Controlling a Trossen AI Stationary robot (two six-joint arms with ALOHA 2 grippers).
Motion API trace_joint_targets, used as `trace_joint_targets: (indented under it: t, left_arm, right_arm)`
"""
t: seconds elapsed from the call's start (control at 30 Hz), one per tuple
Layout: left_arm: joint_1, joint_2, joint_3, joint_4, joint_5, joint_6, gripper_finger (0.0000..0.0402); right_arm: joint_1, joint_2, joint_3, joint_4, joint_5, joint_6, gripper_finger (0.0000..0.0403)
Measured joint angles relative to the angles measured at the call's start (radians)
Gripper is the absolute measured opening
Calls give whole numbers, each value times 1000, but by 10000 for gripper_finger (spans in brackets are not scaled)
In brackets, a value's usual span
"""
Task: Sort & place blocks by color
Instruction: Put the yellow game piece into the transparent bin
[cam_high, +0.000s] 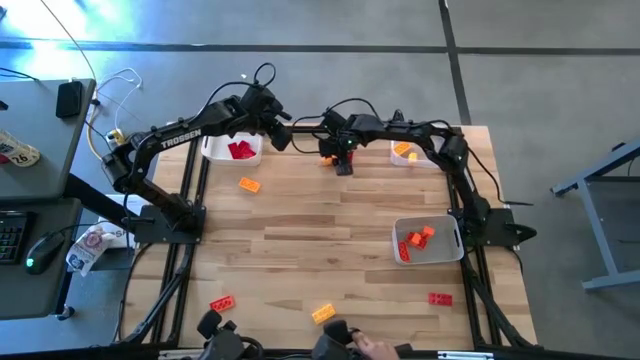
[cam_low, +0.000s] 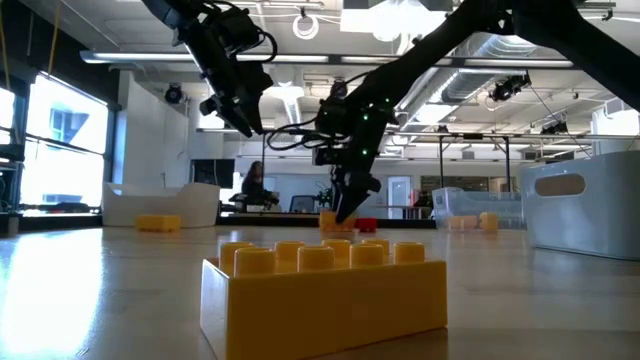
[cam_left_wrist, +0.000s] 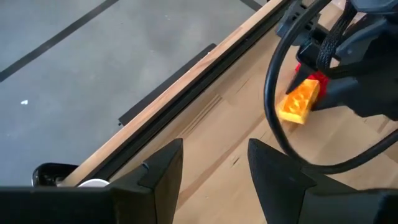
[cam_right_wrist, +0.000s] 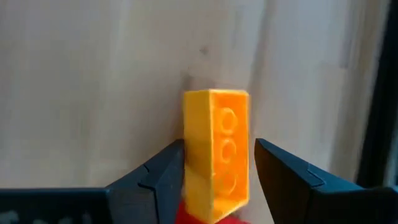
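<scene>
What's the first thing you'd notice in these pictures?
The right pincer hangs at the table's far edge with an orange block between its fingers, a red block just under it. Up close in the low view sits a big yellow block. The left pincer is open nearby, empty.

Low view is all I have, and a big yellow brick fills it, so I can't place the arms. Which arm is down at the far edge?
Observer: The right gripper, at the middle of the far edge. It is at an orange brick with a red brick against it.
Operator: And the other arm?
Observer: The left gripper hangs just beside it, open and empty.
Operator: Any loose bricks elsewhere?
Observer: Four. A second orange one lies left of centre. Along the near edge are a red one on the left, your yellow brick and a red one on the right.
</scene>
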Motion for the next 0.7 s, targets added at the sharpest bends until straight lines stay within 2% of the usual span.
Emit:
trace_joint_targets:
  t: [0.07,0.3,0.5,0.7]
  left_arm:
    - [0,0,0,0,-3,1,168]
    - [0,0,0,3,-3,45,168]
    - [0,0,0,7,-2,60,168]
    - [0,0,0,10,1,58,168]
  right_arm:
    - [0,7,0,17,38,3,182]
    - [0,10,0,15,71,10,178]
    - [0,13,1,17,78,94,135]
    - [1,13,2,-9,86,128,116]
